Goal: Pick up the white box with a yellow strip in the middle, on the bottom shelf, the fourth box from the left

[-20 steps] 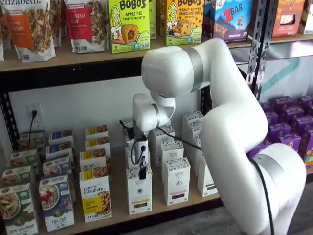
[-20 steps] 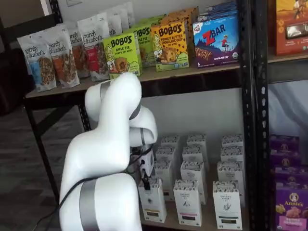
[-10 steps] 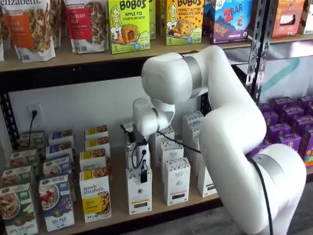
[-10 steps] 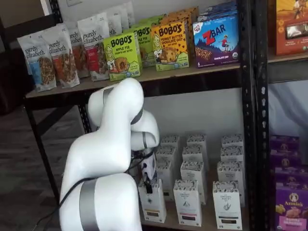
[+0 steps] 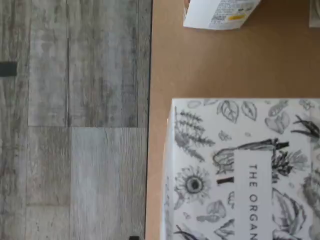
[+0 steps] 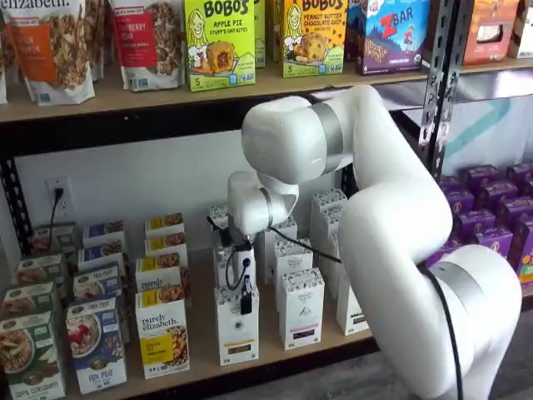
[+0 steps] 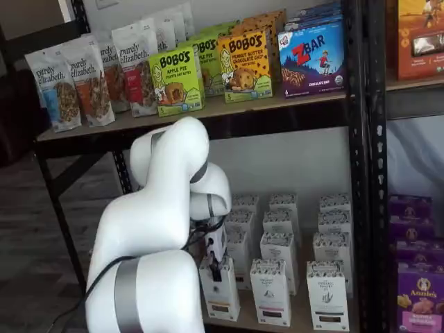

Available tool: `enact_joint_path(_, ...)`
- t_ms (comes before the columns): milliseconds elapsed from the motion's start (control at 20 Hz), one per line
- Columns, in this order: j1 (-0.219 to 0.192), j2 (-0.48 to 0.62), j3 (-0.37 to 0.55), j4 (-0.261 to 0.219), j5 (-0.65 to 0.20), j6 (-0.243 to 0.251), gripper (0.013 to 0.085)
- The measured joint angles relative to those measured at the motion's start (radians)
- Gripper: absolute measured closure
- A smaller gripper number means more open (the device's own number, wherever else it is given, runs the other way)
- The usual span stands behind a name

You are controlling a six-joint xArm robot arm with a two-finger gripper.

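The white box (image 6: 237,329) is found on the bottom shelf (image 6: 202,333), at the near edge, with a yellow-labelled "purely elizabeth" carton (image 6: 162,340) just to its left and a similar white carton (image 6: 301,310) just to its right. In a shelf view, three such white cartons are counted along the near row: the white box (image 7: 220,291) and two more to its right (image 7: 270,291) (image 7: 327,295); further rows are lined up behind them.

One gripper (image 6: 246,298) is seen directly above the white box, its black fingers hanging down at the box's top. Only a side-on sight of the fingers (image 7: 216,267) is given in both shelf views (no gap can be made out there), but the jaws are taken to be spread at their widest, and the box is not clamped. The box stands upright on the board.

In the wrist view one patterned carton top (image 5: 240,170) is shown close up, printed with grey leaves and flowers. Bare brown shelf board (image 5: 200,65) is seen beside it, and one other carton (image 5: 220,12) is partly caught farther off. Grey floor planks (image 5: 75,125) are seen past the board's edge.

At the front of the upper shelf two Bobo's boxes (image 6: 219,42) (image 6: 314,35) and one Z Bar box (image 6: 396,32) are counted.
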Motion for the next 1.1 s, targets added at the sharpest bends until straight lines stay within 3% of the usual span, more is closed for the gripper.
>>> enact_joint_path(500,0.000,0.023,-0.017,0.011,-0.011,-0.010,0.0130)
enact_joint_path(750,0.003,0.031,-0.029,0.014,-0.005,-0.009,0.0290)
enact_joint_path(1100,0.003,0.035,-0.034,0.006,-0.001,-0.003,0.0290)
